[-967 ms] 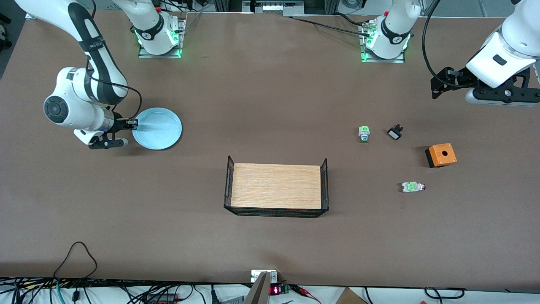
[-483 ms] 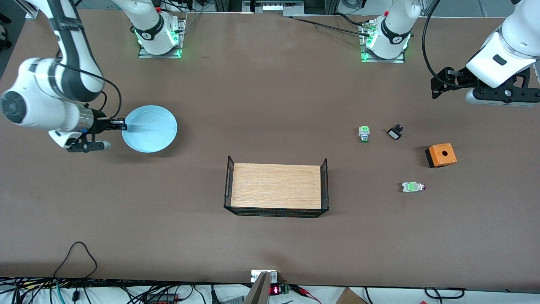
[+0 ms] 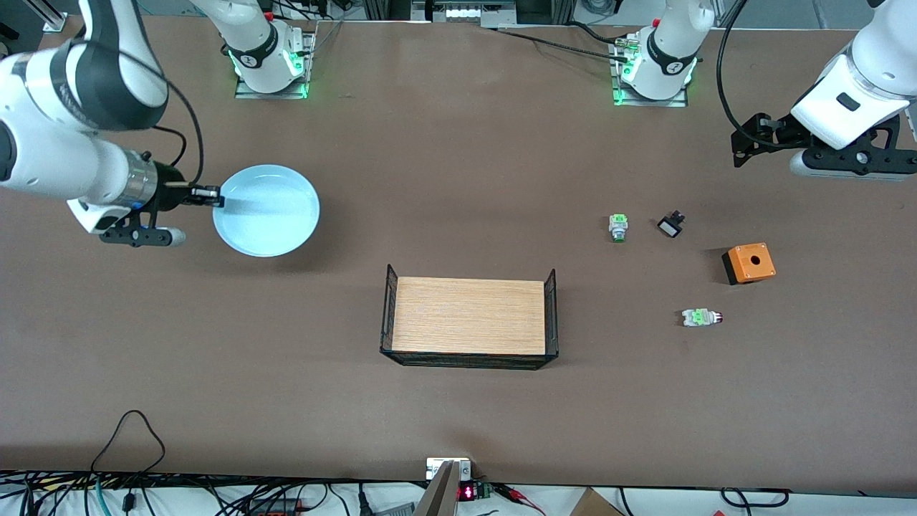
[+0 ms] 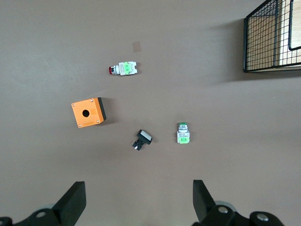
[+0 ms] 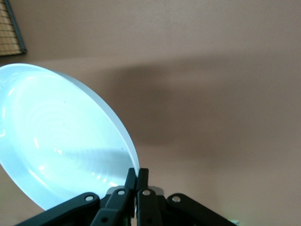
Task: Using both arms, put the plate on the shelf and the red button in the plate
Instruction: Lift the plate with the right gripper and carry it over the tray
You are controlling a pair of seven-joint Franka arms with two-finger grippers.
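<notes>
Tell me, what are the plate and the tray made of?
The plate, pinched at its rim by the right gripper, looks like glossy ceramic or plastic: smooth, pale blue, with shiny highlights. The tray looks like a matte wood-grain board with black wire-mesh ends.

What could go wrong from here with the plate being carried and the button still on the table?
The right gripper pinches the plate only at its rim, in the air, so it might tilt or slip out on the way to the wire-sided tray. The red button lies near a similar green button, so the waiting left gripper, open over that end of the table, might pick the wrong one.
</notes>
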